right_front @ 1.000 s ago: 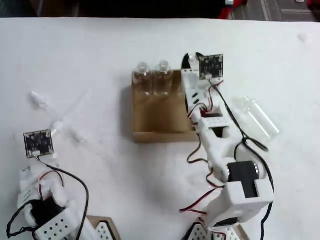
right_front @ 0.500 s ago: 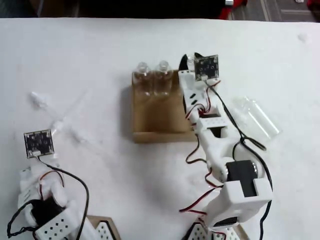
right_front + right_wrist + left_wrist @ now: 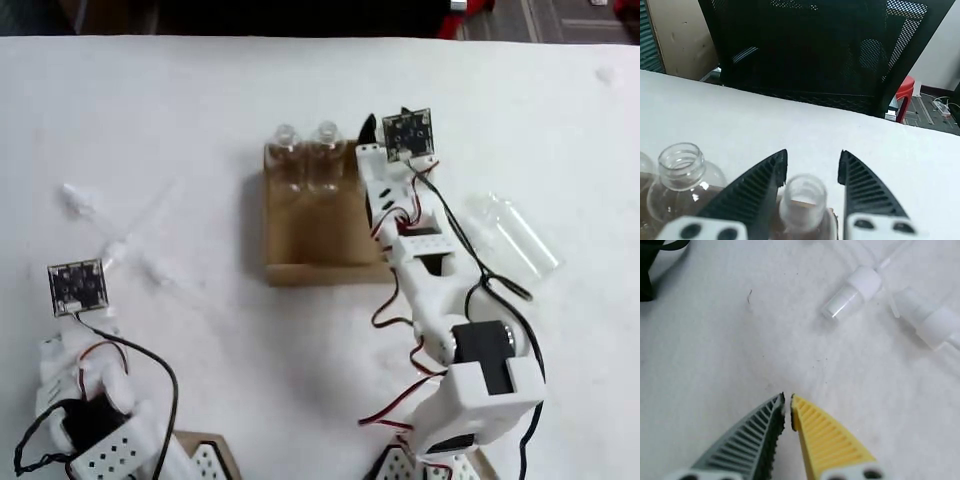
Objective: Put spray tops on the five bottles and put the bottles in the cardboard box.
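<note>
The cardboard box [image 3: 300, 268] lies mid-table with two open-necked clear bottles [image 3: 287, 150] [image 3: 326, 148] standing at its far end. My right gripper [image 3: 372, 135] is at the box's far right corner. Its black fingers [image 3: 760, 182] are open around a third uncapped bottle [image 3: 802, 197], which stands upright beside a boxed bottle [image 3: 682, 167]. Another bottle [image 3: 515, 235] lies on its side to the right of the arm. Several white spray tops [image 3: 110, 240] lie at the left. My left gripper [image 3: 788, 400] hovers over bare table near two spray tops [image 3: 852, 292] [image 3: 935, 325], shut and empty.
The white table [image 3: 200, 350] has free room in front of the box. The right arm's body and wires [image 3: 440, 300] stretch along the box's right side. A black mesh chair [image 3: 810, 50] stands beyond the table's far edge.
The right gripper has shifted a little to the left with its bottle, closer to the box's far right corner. The left arm has stayed still.
</note>
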Available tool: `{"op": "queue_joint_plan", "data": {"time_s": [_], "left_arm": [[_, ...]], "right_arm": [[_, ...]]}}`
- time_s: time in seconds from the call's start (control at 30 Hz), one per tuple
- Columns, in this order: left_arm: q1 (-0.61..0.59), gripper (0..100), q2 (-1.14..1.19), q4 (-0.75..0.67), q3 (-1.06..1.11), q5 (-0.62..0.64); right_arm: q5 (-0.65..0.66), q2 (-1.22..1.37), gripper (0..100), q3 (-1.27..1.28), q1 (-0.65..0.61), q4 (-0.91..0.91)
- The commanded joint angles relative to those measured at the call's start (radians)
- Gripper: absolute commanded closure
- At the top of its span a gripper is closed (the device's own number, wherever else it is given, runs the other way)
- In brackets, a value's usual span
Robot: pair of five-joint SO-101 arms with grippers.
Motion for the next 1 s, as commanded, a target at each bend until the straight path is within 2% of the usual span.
{"op": "queue_joint_plan", "data": {"time_s": [0.0,0.17,0.3,0.7,0.87,0.97], "left_arm": [[0.007,97,-0.010,0.003,-0.005,-0.002],[0.007,97,-0.010,0.002,-0.005,-0.002],[0.007,97,-0.010,0.002,-0.005,-0.002],[0.008,97,-0.010,0.002,-0.003,-0.002],[0.008,97,-0.010,0.002,-0.003,-0.002],[0.007,97,-0.010,0.002,-0.003,-0.002]], "right_arm": [[0.012,-0.120,85.0,0.015,-0.012,0.012],[0.012,-0.217,85.0,0.034,-0.012,0.035],[0.011,-0.387,85.0,0.026,-0.012,0.182],[0.011,-1.218,85.8,0.035,0.065,1.078],[0.020,-1.564,99.1,0.120,0.062,1.302],[0.020,-1.785,95.7,0.226,0.068,1.362]]}}
